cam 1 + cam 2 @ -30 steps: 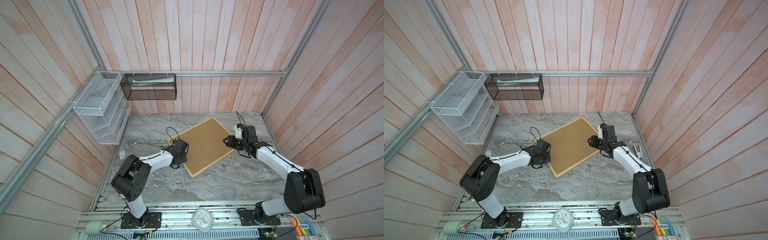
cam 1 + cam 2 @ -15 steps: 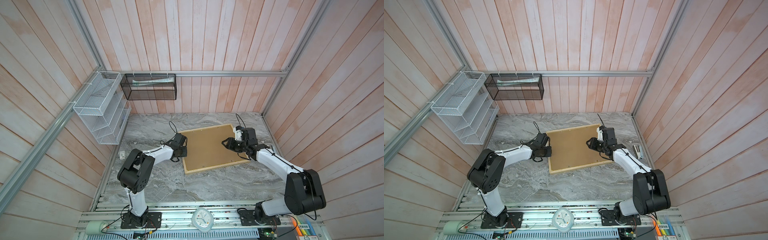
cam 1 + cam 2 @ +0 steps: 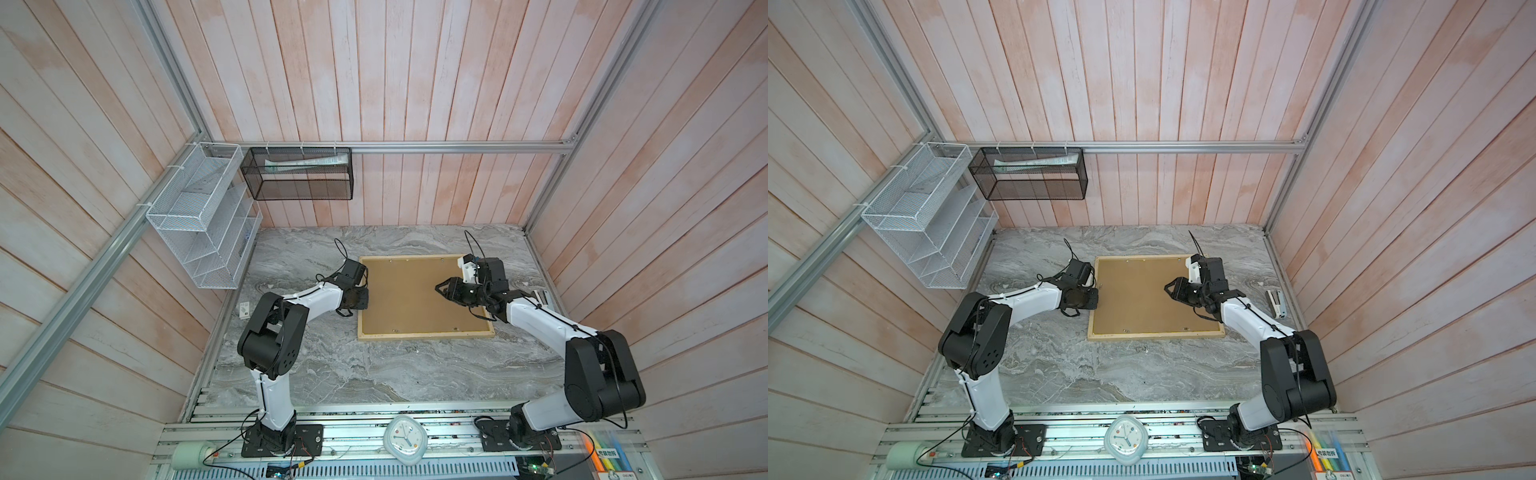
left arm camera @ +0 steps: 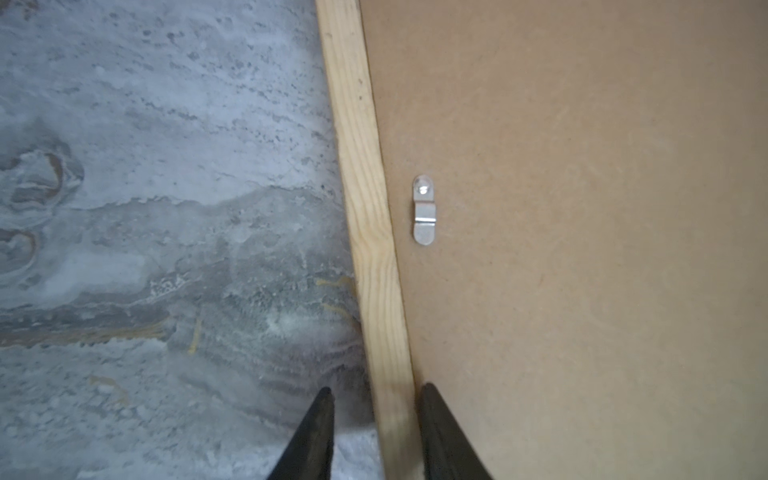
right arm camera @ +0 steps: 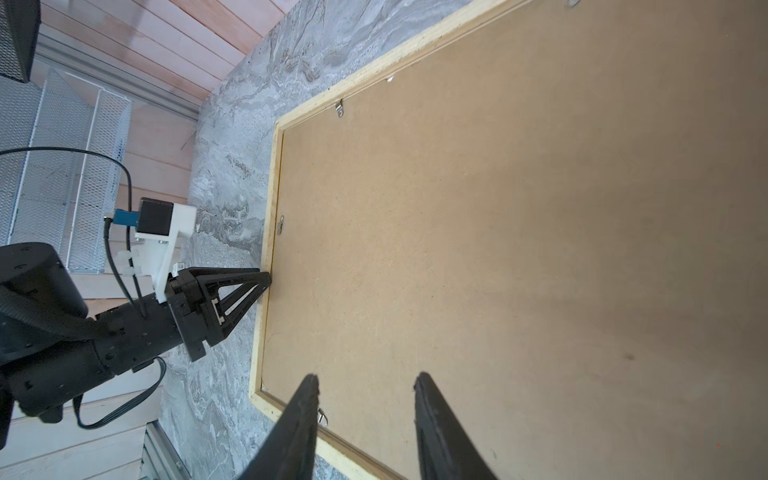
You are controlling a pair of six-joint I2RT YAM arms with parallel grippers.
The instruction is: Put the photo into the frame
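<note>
On the grey marbled surface (image 3: 332, 374) we see the frame (image 3: 424, 335), thin pale-pine slats, lying back upward at the middle, a brown backing board (image 3: 407, 295) filling it. Our left pincer (image 4: 376, 399) straddles its left slat, jaws apart; our right pincer (image 5: 366, 376) gapes empty over the board.

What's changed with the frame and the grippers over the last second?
The frame, backing board up, swung clockwise in both top views and now lies square to the table. The left gripper has opened, jaws astride a side slat. The right gripper remains open above the board.
</note>
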